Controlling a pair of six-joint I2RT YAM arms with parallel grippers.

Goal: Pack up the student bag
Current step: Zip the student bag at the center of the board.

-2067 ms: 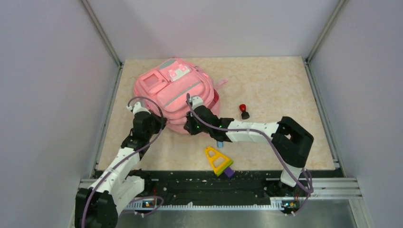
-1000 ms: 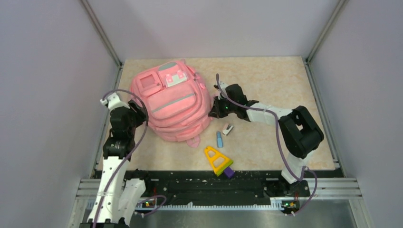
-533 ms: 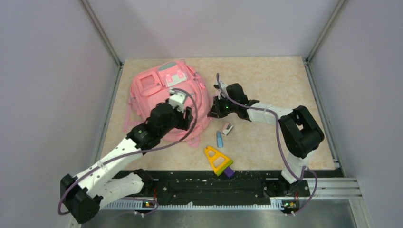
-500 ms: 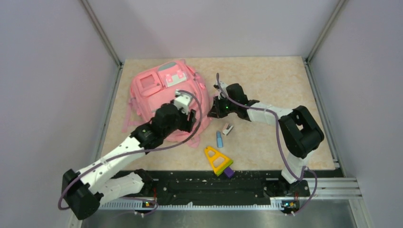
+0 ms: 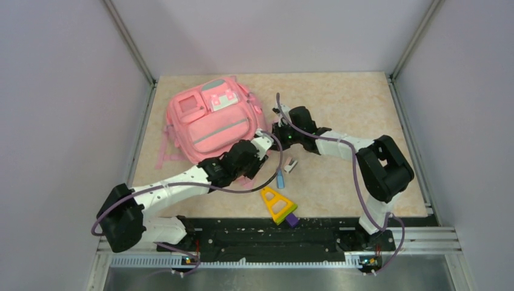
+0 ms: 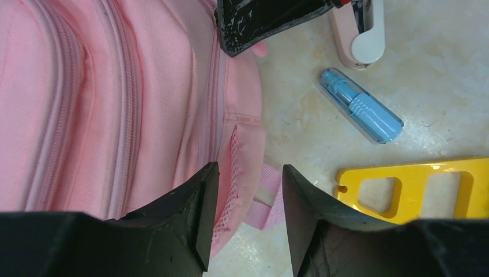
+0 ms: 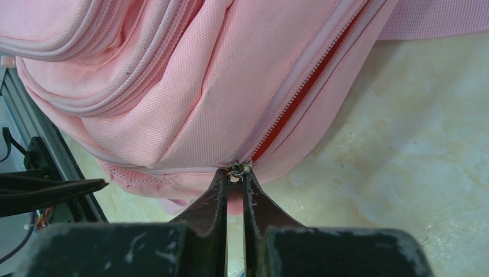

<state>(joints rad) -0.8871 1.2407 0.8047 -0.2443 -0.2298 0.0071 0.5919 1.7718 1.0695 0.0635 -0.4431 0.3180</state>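
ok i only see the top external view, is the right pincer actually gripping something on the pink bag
observer: Yes. The right wrist view shows the right pincer shut on the zipper pull of the student bag.
operator: is that zip open at all
observer: Partly; a red gap shows along the zipper beyond the pull.
operator: and the left pincer
observer: The left pincer is open, with the bag's mesh-trimmed edge between its fingers, gripping nothing.

Beige marbled tabletop (image 5: 339,103) between plain pale lilac walls (image 5: 60,91), grey metal rails (image 5: 130,60) at the corners.
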